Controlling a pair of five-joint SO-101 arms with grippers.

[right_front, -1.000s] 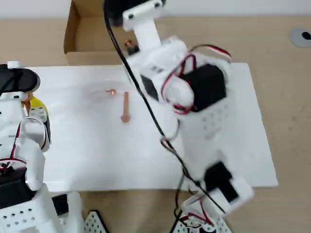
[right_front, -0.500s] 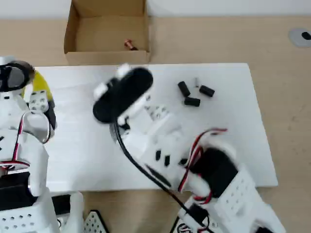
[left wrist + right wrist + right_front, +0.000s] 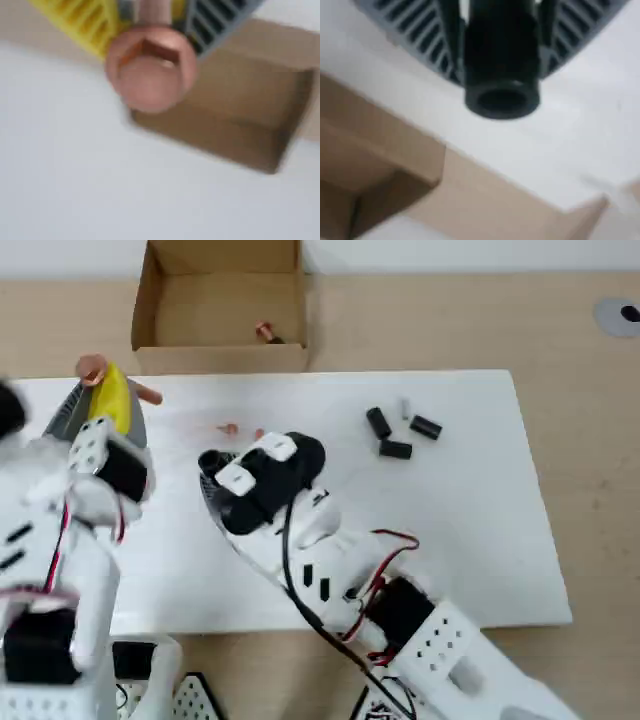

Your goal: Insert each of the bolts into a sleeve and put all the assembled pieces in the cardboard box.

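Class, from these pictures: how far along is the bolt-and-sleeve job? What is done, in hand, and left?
Done: one copper piece lies in the cardboard box, apparently assembled. In hand: the left gripper holds a bolt, the right gripper a black sleeve, not yet joined. Left: three loose sleeves and two more bolts, one partly hidden, on the white mat, plus boxing everything.

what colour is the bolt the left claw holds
Coppery pink; the bolt shows best in the left wrist view.
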